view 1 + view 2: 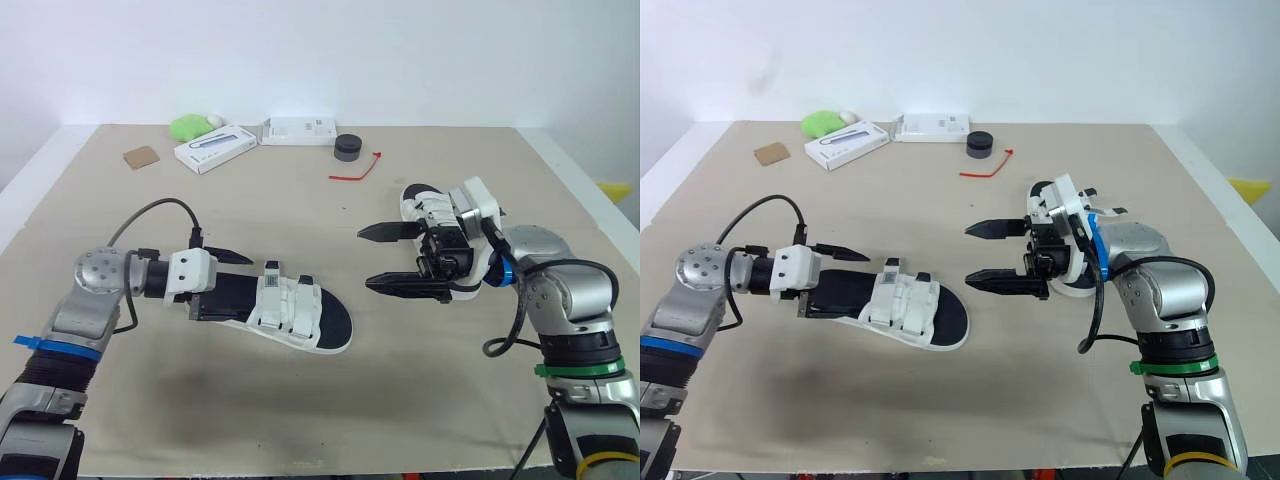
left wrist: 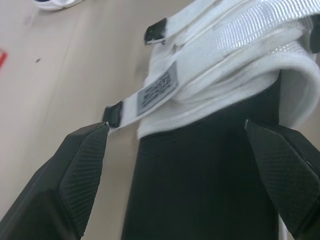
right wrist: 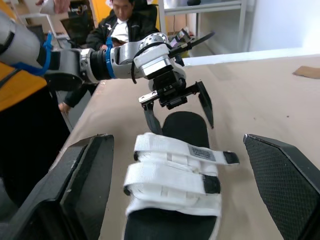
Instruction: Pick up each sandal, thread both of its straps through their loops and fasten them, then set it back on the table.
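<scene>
Desk point(image 1: 420, 400): beige, carries both sandals.
Near sandal point(image 1: 285, 308): black footbed, two white straps across it, flat between the pincers.
Far sandal point(image 1: 425, 205): behind the right pincer.
Right pincer point(image 1: 365, 258): released, empty, facing the near sandal's toe.
Left pincer point(image 3: 181, 127): released, straddling its heel.
Strap tag point(image 2: 159, 90): grey, print unreadable.

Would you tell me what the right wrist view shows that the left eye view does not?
The right wrist view adds a seated person in a dark jacket beyond the table, and faces the near sandal toe-first, both straps across it. The left eye view adds the second sandal behind the right tool, a red zip tie, a black round object, two white boxes and a green object. Both share the near sandal flat on the table and the open left tool astride its heel.
</scene>
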